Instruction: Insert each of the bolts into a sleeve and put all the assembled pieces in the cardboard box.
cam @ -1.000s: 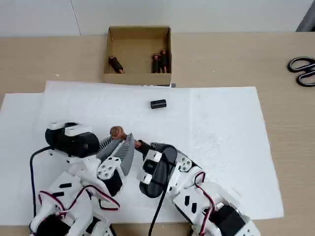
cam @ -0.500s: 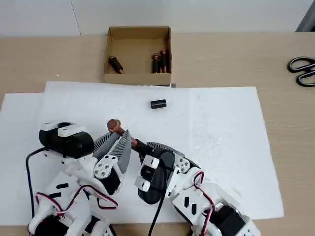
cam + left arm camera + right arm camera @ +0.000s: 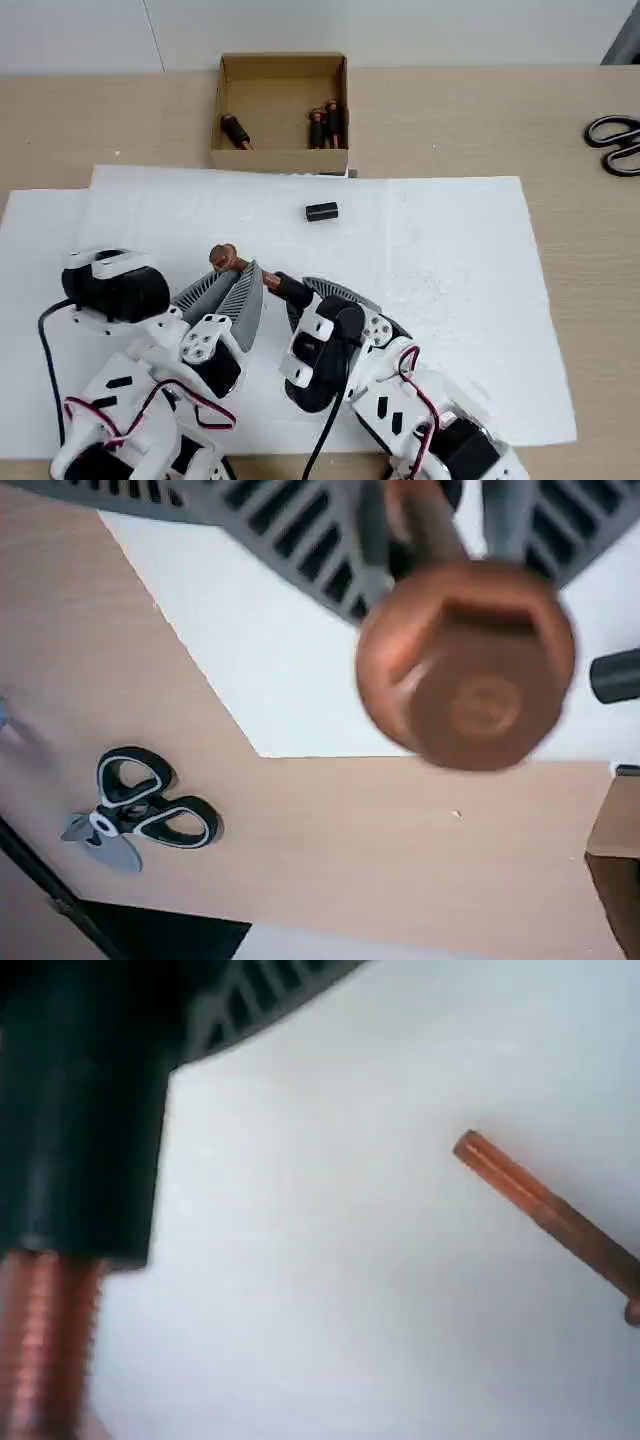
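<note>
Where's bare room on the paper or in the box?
Free: paper right of the loose sleeve; box floor between the lone piece and the pair. Crowded: middle of the paper, where left gripper with the bolt meets right gripper with its sleeve.

Black-handled scissors (image 3: pixel 615 143) lie on the wooden table (image 3: pixel 480 110) near its right edge, well off the paper. 2 white sheets (image 3: pixel 450 260) cover the near part, overlapping at the left.
</note>
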Robot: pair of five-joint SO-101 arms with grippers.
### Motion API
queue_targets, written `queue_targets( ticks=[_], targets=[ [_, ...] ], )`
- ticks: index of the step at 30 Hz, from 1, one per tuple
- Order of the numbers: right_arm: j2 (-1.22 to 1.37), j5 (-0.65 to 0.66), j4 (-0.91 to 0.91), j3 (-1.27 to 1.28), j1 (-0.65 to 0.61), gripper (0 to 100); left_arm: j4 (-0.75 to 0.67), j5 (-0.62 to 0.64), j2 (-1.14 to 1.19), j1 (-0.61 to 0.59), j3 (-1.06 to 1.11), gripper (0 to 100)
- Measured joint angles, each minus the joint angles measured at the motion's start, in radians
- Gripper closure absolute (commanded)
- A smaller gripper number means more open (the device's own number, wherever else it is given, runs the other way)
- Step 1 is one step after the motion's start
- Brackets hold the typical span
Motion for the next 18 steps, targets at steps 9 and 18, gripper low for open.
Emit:
queue_targets(
  ticks=[9, 18],
  targets=[
    [0.0, -0.051, 0.0, 0.0, 0.0, 99.5, 0.005, 0.037, 0.0, -0.002, 0.0, 99],
    [0.0, -0.055, 0.0, 0.002, 0.008, 99.5, 0.106, 0.037, 0.055, 0.06, -0.078, 99]
  ],
)
